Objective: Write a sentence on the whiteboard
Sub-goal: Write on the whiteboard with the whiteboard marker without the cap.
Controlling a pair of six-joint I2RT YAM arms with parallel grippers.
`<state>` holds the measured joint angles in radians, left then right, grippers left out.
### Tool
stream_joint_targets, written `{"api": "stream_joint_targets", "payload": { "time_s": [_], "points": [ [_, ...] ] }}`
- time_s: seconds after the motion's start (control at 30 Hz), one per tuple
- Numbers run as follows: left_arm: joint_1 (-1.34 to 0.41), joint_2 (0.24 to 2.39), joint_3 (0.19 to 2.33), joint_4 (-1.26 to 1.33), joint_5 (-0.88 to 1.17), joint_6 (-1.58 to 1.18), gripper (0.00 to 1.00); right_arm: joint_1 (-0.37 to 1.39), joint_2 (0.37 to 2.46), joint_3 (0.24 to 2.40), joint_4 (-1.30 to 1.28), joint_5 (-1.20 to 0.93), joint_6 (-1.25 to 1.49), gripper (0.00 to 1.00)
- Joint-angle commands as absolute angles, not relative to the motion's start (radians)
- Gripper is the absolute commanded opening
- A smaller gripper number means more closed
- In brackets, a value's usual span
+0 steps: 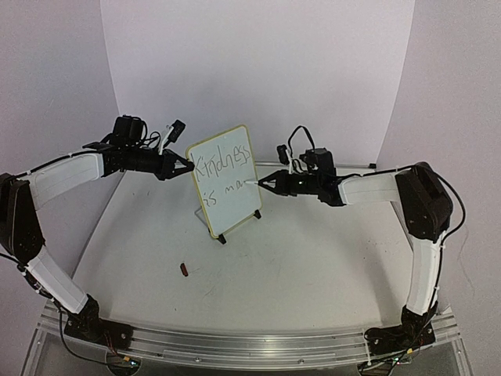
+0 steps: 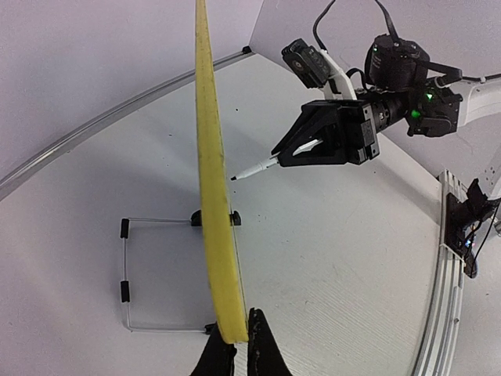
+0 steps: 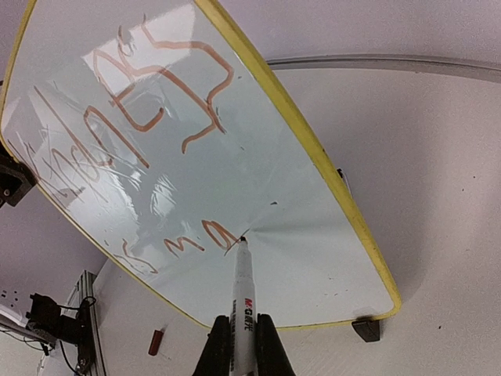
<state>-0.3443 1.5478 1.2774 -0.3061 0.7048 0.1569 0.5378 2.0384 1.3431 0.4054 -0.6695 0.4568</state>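
The whiteboard (image 1: 228, 205), yellow-framed, stands tilted on the table, propped on its black feet. The sentence (image 1: 225, 166) reads "Kindness" on the top line and "is ma" below it. My left gripper (image 1: 188, 167) is shut on the board's left edge; in the left wrist view its fingertips (image 2: 262, 345) pinch the yellow frame (image 2: 211, 180). My right gripper (image 3: 236, 345) is shut on a white marker (image 3: 243, 290). The marker's tip touches the board (image 3: 313, 258) just right of the "a".
A small red marker cap (image 1: 185, 270) lies on the table in front of the board. The board's thin wire stand (image 2: 125, 274) reaches out behind it. A metal rail (image 1: 235, 345) runs along the near edge, and walls close off the back.
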Motion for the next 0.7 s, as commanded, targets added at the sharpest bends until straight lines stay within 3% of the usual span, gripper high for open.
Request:
{"api": "stream_joint_targets", "payload": {
  "time_s": [0.0, 0.67],
  "points": [
    [-0.352, 1.580, 1.293, -0.374, 0.680, 0.183, 0.00, 0.532, 2.066, 1.407, 0.463, -0.681, 0.474, 0.00],
    [-0.351, 1.585, 1.296, -0.375, 0.681, 0.182, 0.00, 0.533, 2.105, 1.436, 0.450, -0.748, 0.467, 0.00]
  ]
}}
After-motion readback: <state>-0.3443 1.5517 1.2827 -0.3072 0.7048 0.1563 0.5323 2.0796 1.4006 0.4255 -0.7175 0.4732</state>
